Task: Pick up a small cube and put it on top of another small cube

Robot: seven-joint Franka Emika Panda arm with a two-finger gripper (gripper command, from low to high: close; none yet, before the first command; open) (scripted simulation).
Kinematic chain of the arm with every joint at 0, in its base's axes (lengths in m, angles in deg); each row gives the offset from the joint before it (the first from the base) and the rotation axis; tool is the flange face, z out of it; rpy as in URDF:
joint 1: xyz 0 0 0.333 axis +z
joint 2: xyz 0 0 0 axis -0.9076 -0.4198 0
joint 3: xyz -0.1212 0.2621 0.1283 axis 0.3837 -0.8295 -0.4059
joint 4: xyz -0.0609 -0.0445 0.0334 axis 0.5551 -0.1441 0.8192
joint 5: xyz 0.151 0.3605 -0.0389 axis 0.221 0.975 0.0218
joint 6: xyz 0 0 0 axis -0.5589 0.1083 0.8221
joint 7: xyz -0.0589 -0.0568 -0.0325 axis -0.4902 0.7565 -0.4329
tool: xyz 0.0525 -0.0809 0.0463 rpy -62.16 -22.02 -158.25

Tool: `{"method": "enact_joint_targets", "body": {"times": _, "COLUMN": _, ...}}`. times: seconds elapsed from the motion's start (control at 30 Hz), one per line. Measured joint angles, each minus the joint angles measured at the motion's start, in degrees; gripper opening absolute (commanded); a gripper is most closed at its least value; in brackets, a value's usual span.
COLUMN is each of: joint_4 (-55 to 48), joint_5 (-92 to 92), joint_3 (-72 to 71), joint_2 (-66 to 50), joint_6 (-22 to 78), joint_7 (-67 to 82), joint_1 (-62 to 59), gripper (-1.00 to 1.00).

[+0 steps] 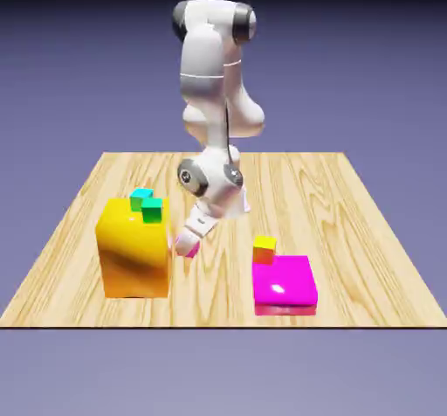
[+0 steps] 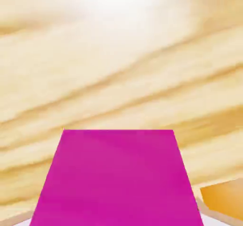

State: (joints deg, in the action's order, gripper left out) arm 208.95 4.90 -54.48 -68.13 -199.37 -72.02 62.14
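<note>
My gripper (image 1: 189, 246) points down at the table just to the right of a big yellow block in the exterior view, shut on a small magenta cube (image 1: 187, 248). In the hand view that magenta cube (image 2: 116, 180) fills the lower middle and hides the finger tips. I cannot tell whether it rests on the wood or is just off it. A small teal cube (image 1: 140, 198) and a small green cube (image 1: 152, 211) sit side by side on top of the yellow block. A small orange-yellow cube (image 1: 264, 249) stands on the back left corner of a flat magenta slab.
The big yellow block (image 1: 133, 253) stands close to the left of the gripper in the exterior view; its orange edge (image 2: 223, 199) shows at the hand view's lower right. The flat magenta slab (image 1: 286, 287) lies near the table's front edge, to the exterior view's right.
</note>
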Motion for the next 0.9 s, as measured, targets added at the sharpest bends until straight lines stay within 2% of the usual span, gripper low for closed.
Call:
{"method": "enact_joint_targets", "body": {"times": 0.17, "joint_4": 2.2, "joint_5": 8.0, "joint_3": -1.9, "joint_2": 6.7, "joint_6": 3.4, "joint_7": 6.5, "joint_1": 0.3, "gripper": -1.0}}
{"method": "enact_joint_targets", "body": {"times": 0.6, "joint_4": -19.7, "joint_5": 35.7, "joint_3": -14.0, "joint_2": 10.6, "joint_6": 27.7, "joint_7": 21.9, "joint_1": 27.3, "gripper": -1.0}}
{"method": "enact_joint_targets", "body": {"times": 0.67, "joint_4": -20.0, "joint_5": 36.1, "joint_3": -14.1, "joint_2": 10.7, "joint_6": 28.0, "joint_7": 22.2, "joint_1": 27.7, "gripper": -1.0}}
{"method": "enact_joint_targets", "body": {"times": 0.8, "joint_4": -16.5, "joint_5": 29.7, "joint_3": -11.8, "joint_2": 3.7, "joint_6": 18.1, "joint_7": 17.6, "joint_1": 25.5, "gripper": -1.0}}
{"method": "enact_joint_targets", "body": {"times": 0.83, "joint_4": -16.5, "joint_5": 29.6, "joint_3": -11.8, "joint_2": 3.6, "joint_6": 17.9, "joint_7": 17.6, "joint_1": 25.2, "gripper": 1.0}}
{"method": "enact_joint_targets", "body": {"times": 0.9, "joint_4": -16.5, "joint_5": 29.4, "joint_3": -11.8, "joint_2": 3.6, "joint_6": 17.9, "joint_7": 17.5, "joint_1": 25.9, "gripper": 1.0}}
